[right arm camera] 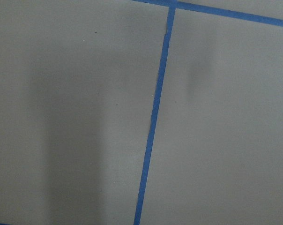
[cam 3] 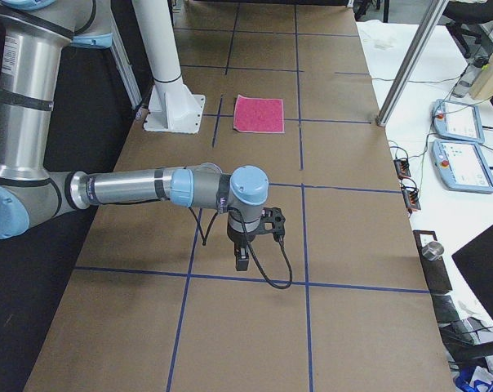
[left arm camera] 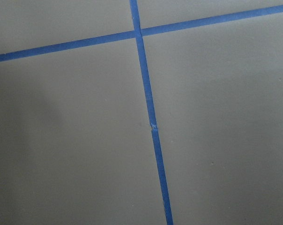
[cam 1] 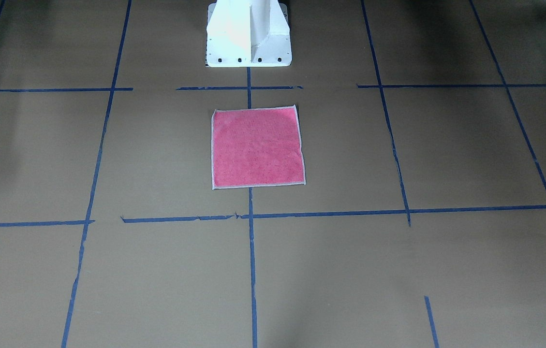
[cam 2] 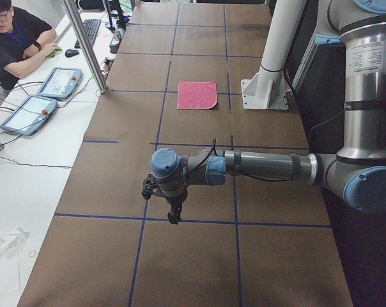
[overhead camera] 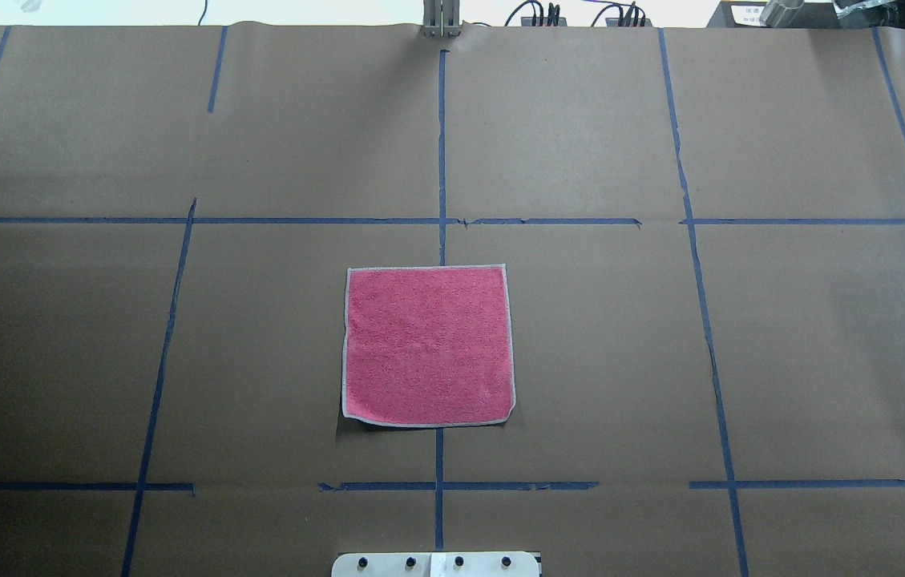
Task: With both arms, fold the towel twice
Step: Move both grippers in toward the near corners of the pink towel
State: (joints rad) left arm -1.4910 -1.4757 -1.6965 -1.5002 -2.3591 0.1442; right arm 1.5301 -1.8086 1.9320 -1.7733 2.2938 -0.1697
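The towel (overhead camera: 428,344) lies flat and unfolded, pink-red face up with a pale stitched edge, in the middle of the table near the white base pedestal (cam 1: 248,34). It also shows in the front view (cam 1: 257,147), the left side view (cam 2: 197,94) and the right side view (cam 3: 259,113). My left gripper (cam 2: 174,216) hangs over the table far from the towel, seen only in the left side view. My right gripper (cam 3: 241,261) hangs likewise, seen only in the right side view. I cannot tell whether either is open or shut. Both wrist views show only paper and tape.
The table is covered in brown paper (overhead camera: 580,361) with a grid of blue tape lines (overhead camera: 441,160). A person (cam 2: 17,38) sits at a side desk with tablets (cam 2: 60,82). A metal post (cam 2: 84,45) stands at the table's far edge.
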